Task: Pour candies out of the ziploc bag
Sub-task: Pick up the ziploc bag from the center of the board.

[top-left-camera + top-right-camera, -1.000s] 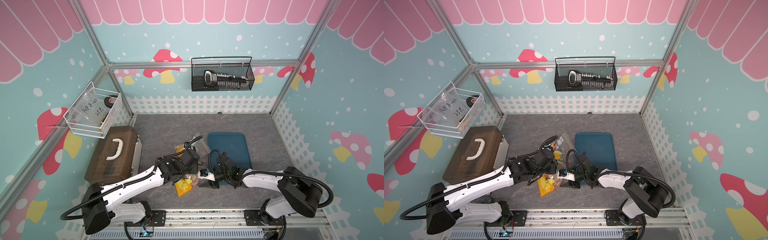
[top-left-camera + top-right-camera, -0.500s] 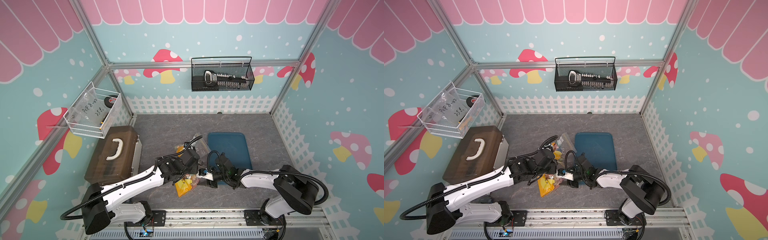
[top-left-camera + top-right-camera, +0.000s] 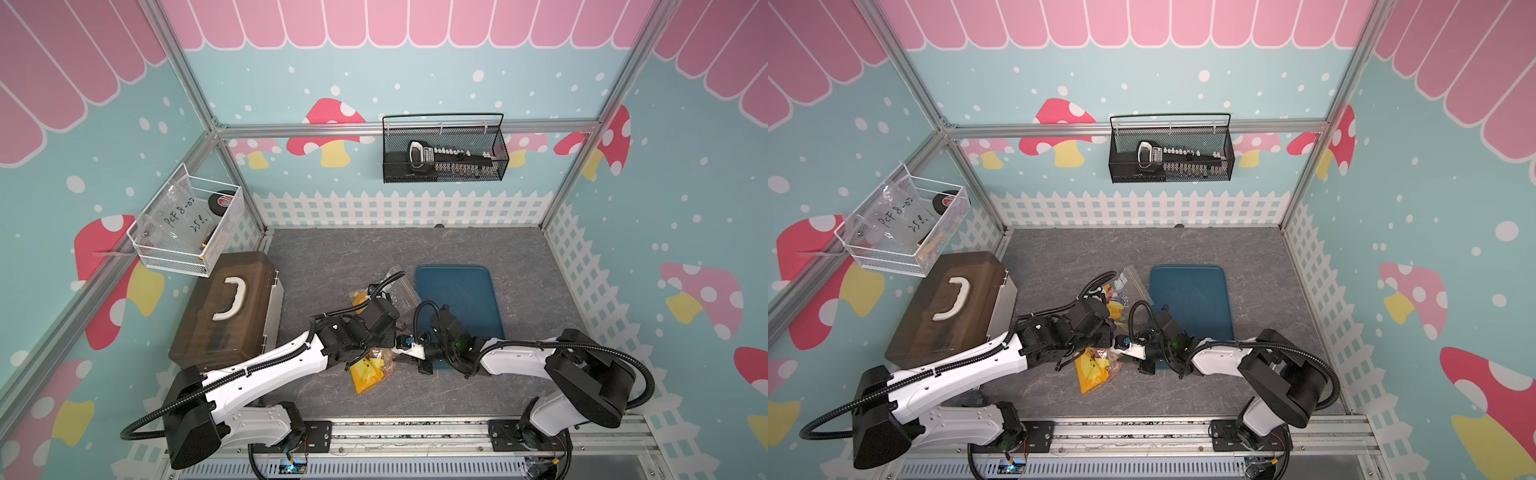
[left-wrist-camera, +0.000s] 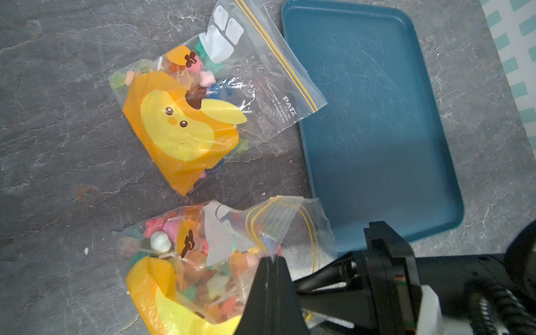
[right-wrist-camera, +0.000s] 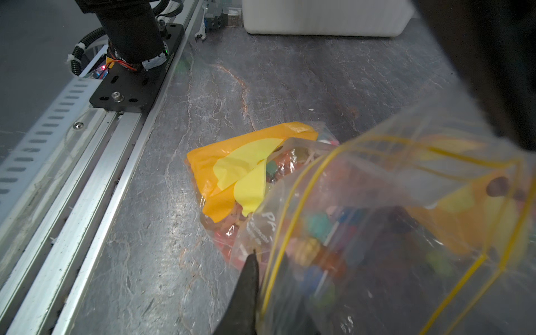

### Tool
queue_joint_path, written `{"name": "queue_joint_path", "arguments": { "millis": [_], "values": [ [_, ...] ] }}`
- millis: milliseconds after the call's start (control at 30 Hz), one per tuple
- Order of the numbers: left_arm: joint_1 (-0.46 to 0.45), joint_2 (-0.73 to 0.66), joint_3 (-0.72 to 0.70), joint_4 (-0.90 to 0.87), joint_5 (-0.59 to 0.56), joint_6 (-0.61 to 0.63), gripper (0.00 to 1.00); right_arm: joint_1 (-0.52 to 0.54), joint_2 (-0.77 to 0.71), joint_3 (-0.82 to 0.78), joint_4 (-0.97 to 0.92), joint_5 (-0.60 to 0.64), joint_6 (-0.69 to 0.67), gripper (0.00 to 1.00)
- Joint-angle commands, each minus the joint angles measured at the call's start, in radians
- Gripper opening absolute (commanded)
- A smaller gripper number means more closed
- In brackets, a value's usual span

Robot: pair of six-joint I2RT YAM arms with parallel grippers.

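Step in hand, as I am judging it: opening the mouth before any tipping.

- The clear ziploc bag with yellow zip lines and an orange-yellow print (image 4: 203, 261) is lying low centre in both top views. It is resting on the grey stone-look surface (image 3: 332, 257), just left of the dark blue plastic tray (image 3: 457, 299).
- The small mixed-colour lollipop candies (image 4: 214, 281) are all sitting inside.
- The left hand (image 4: 271, 261) is pinching one lip of the mouth, jaws fully closed on the film.
- The right hand (image 5: 266, 261) is still closing on the other lip, not yet tight.
- Doing this well is probably meaning parting the lips gently, gripping close to the zip and aiming the mouth over the tray. Thin film is likely slipping easily.
- A second, similar bag (image 4: 185, 116) is lying just beyond.

Room: teal mushroom-print walls and white picket trim are enclosing it. A black mesh basket (image 3: 444, 149) is hanging upper centre. A white wire basket (image 3: 187, 228) and a brown lidded case (image 3: 228, 307) are sitting at left.
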Motion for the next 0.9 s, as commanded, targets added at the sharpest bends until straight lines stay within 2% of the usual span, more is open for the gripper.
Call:
{"name": "queue_joint_path", "arguments": {
  "millis": [0,100,133,167,267,400,600,733,867],
  "values": [
    [0.008,-0.036,-0.015,0.027,-0.035,-0.024,0.00,0.010,0.008,0.027,-0.001,-0.014,-0.006,0.04],
    [0.008,-0.056,-0.024,0.025,-0.051,-0.032,0.00,0.009,-0.001,0.028,-0.005,-0.022,0.004,0.00],
    [0.011,-0.065,-0.027,0.023,-0.072,-0.032,0.05,0.010,-0.005,0.029,-0.007,-0.027,0.010,0.00],
    [0.011,-0.081,-0.031,0.020,-0.086,-0.036,0.21,0.011,-0.012,0.033,-0.022,-0.036,0.012,0.00],
    [0.017,-0.144,-0.051,0.017,-0.132,-0.041,0.53,0.016,-0.035,0.045,-0.061,-0.053,0.016,0.00],
    [0.022,-0.268,-0.083,0.008,-0.210,-0.031,0.82,0.023,-0.069,0.056,-0.112,-0.078,0.018,0.00],
    [0.033,-0.485,-0.121,0.013,-0.303,0.080,0.93,0.040,-0.118,0.102,-0.180,-0.121,0.023,0.00],
    [0.040,-0.580,-0.118,-0.006,-0.332,0.154,0.94,0.045,-0.129,0.167,-0.230,-0.155,0.044,0.00],
    [0.040,-0.631,-0.104,-0.042,-0.351,0.208,0.94,0.045,-0.123,0.233,-0.233,-0.170,0.124,0.00]
  ]
}}
